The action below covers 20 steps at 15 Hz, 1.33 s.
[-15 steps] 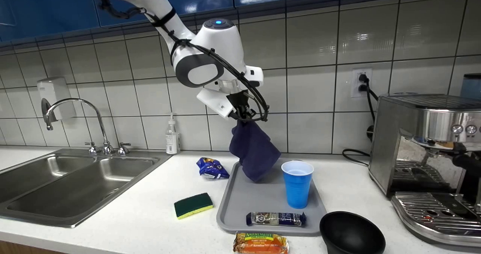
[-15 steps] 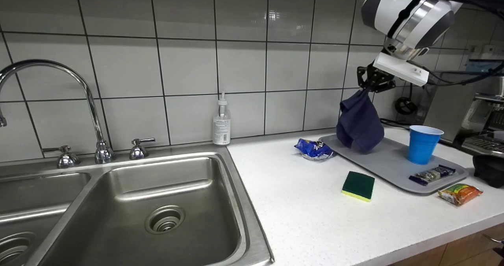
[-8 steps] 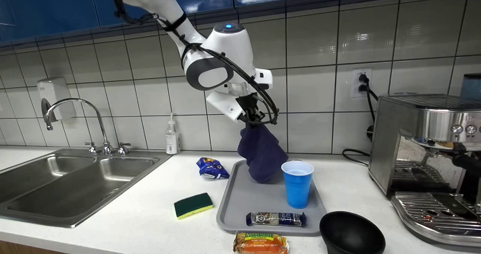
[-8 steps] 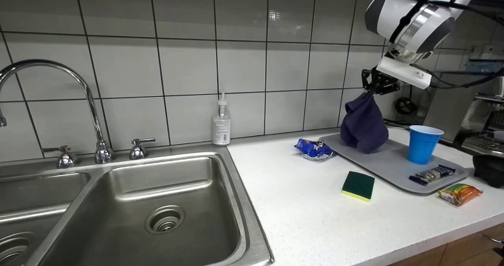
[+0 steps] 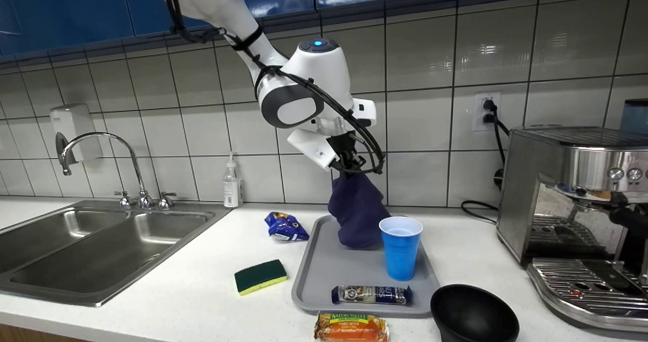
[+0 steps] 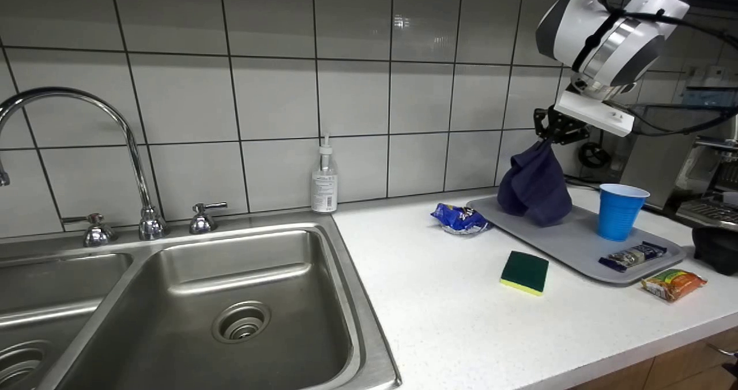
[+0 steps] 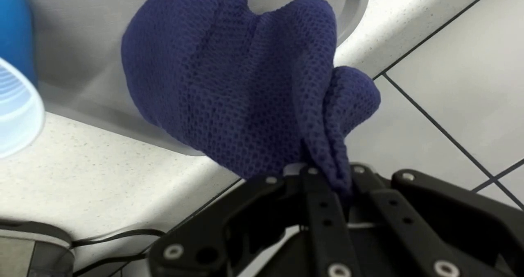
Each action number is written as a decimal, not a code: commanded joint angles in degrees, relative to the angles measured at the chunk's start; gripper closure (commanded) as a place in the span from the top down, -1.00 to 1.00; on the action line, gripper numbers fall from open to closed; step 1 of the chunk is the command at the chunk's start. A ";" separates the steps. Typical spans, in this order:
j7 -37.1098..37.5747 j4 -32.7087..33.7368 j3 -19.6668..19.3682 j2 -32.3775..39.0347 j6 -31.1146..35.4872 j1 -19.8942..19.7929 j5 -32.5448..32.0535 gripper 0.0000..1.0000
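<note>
A dark purple cloth [image 7: 237, 76] of waffle weave hangs from my gripper [image 7: 333, 178], whose fingers are shut on a pinched fold of it. In both exterior views the cloth [image 5: 357, 213] drapes over the back of a grey tray [image 5: 329, 271]; whether its lower edge rests on the tray I cannot tell. A blue cup [image 5: 400, 253] with a white inside stands upright on the tray, just beside the cloth. At the tray's front lies a bar in a navy and clear wrapper [image 5: 372, 295]. The gripper [image 6: 550, 136] is above the tray's rear part.
A crumpled blue packet [image 5: 286, 226] and a green-yellow sponge [image 5: 260, 276] lie left of the tray. An orange snack bar [image 5: 351, 327] and a black bowl [image 5: 473, 311] sit near its front. The coffee machine [image 5: 516, 195], soap bottle [image 6: 324, 185] and sink [image 6: 351, 309] border the counter.
In an exterior view my gripper has moved right and a little down, carrying the cloth closer to the cup. The objects on the counter and tray have stayed put.
</note>
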 commanded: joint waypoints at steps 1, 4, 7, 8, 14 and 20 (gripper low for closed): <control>0.74 3.02 -0.71 2.40 -1.23 -0.54 -0.62 -0.96; 1.03 3.81 -1.34 3.49 -1.28 -0.35 -0.78 -0.96; 1.35 4.36 -1.97 4.50 -1.20 -0.10 -1.02 -0.96; 1.41 4.51 -2.12 4.80 -1.19 -0.06 -1.05 -0.96; 1.61 4.65 -2.80 5.64 -1.20 0.29 -1.19 -0.34; 1.70 4.43 -2.88 5.52 -1.15 0.50 -1.28 0.52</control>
